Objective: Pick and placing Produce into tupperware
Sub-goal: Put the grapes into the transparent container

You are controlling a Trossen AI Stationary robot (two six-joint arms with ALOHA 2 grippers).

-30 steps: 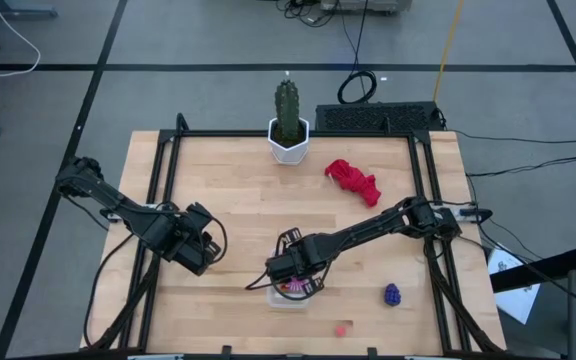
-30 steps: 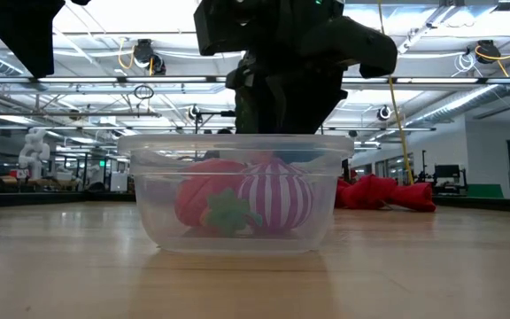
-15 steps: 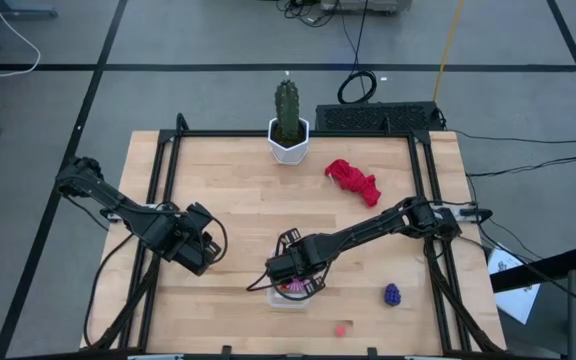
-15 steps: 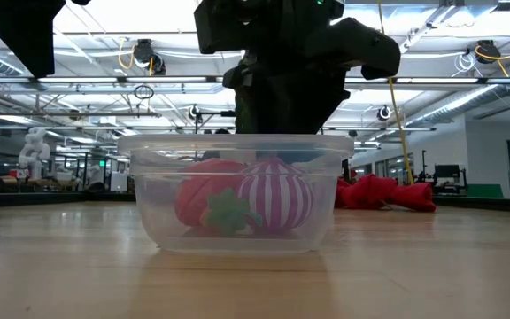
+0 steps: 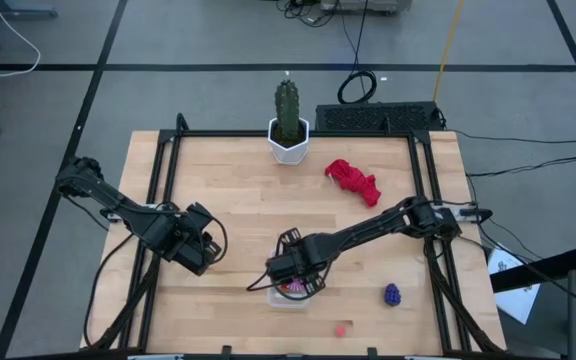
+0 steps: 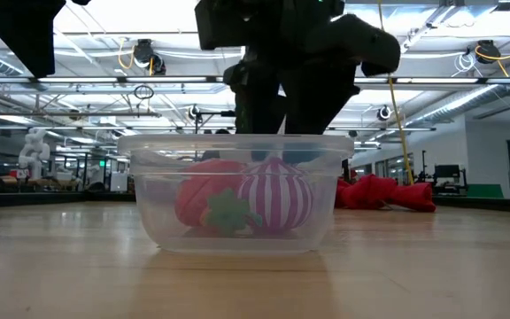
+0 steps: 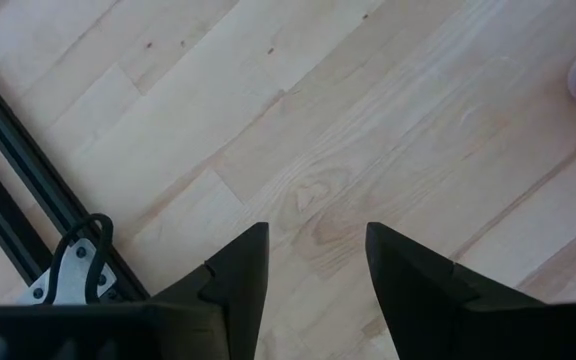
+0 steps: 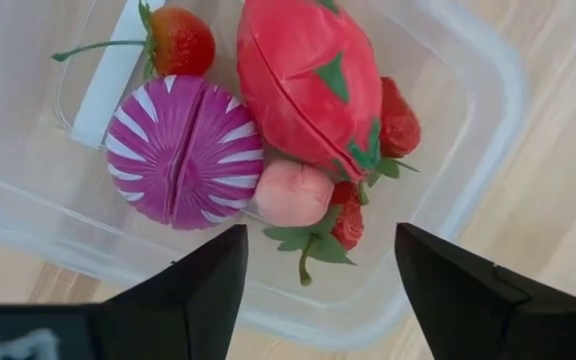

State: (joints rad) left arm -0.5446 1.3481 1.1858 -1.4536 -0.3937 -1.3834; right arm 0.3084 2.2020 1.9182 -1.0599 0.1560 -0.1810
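The right gripper (image 5: pixel 293 277) hangs directly over the tupperware (image 5: pixel 290 292), which sits near the front edge of the counter (image 5: pixel 238 190). In the right wrist view its two fingers (image 8: pixel 193 290) stand well apart with nothing between them, so it looks empty. Below them the tupperware (image 8: pixel 488 130) holds a magenta striped round piece (image 8: pixel 185 152), a large red piece with green markings (image 8: pixel 310 85), a pale pink piece (image 8: pixel 293 193) and small red strawberries (image 8: pixel 178 40) with green stems. The low view shows the same load through the clear wall of the tupperware (image 6: pixel 237 190), with the red and striped pieces side by side.

The step in hand reads as a release just made into the container (the gripper is spread and bare above it). Two bits of produce lie out on the counter to the right of the tupperware: a dark purple grape bunch (image 5: pixel 392 294) and a tiny pink piece (image 5: pixel 341 327) nearer the front edge. The next move probably calls for the right arm to lift clear of the rim, travel to one of those, and come down around it with fingers spread.

The left gripper (image 5: pixel 196 250) waits over bare wood on the left side, its fingers (image 7: pixel 243 270) parted and holding nothing. The red cloth (image 5: pixel 355 181) and cactus (image 5: pixel 287 110) sit well back.
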